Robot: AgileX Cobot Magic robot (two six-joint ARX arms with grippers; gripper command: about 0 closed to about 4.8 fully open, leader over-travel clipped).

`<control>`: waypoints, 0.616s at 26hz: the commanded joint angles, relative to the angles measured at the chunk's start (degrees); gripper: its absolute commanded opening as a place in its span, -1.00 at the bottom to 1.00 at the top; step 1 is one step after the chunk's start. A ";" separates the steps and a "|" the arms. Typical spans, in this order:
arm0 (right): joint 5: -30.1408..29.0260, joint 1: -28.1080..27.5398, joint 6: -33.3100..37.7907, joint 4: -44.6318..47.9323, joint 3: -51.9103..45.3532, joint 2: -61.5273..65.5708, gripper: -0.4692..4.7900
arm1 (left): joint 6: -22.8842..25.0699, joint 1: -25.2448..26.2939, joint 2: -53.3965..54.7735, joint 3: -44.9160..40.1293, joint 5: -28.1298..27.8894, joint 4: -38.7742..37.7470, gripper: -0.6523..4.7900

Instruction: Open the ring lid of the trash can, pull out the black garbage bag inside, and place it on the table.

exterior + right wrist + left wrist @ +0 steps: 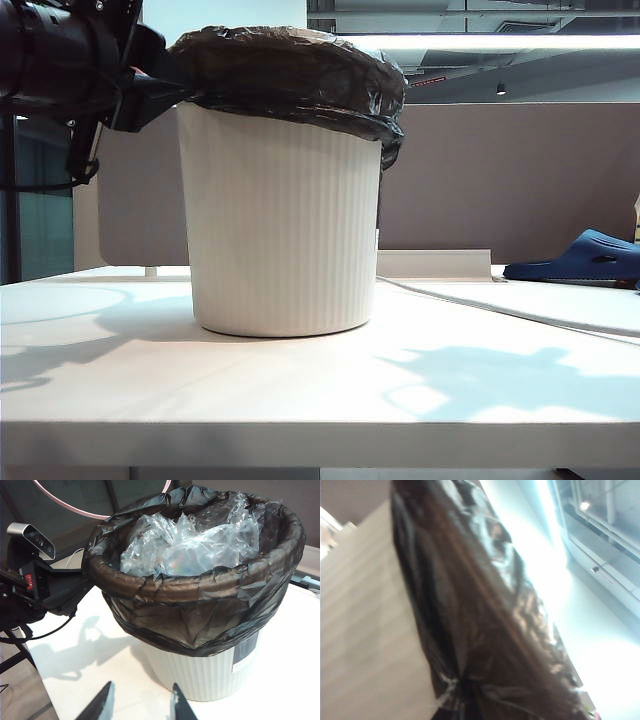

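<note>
Now our left gripper (85,582) pinches the black garbage bag (200,625) at the trash can (285,230) rim, while our right gripper (141,700) hangs with jaws apart.

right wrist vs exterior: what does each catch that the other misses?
Right wrist only: clear crumpled plastic inside the black garbage bag, the pink ring lid behind, and the right end effector, jaws open, short of the can.
Exterior only: dark blue slipper, table's front edge.
Both: the ribbed trash can and the left end effector shut on the bag at the rim.
</note>
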 commanded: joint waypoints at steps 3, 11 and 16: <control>-0.26 0.09 -0.13 1.07 0.07 -0.15 -0.27 | -1.31 -0.04 -0.09 0.15 3.52 0.98 -0.78; -0.13 0.09 -0.13 1.07 0.07 -0.15 -0.27 | -2.45 -0.09 -0.22 0.09 7.23 0.96 -0.78; -0.11 0.09 -0.15 1.07 0.07 -0.15 -0.27 | -2.56 -0.07 -0.22 0.07 10.49 0.96 -0.68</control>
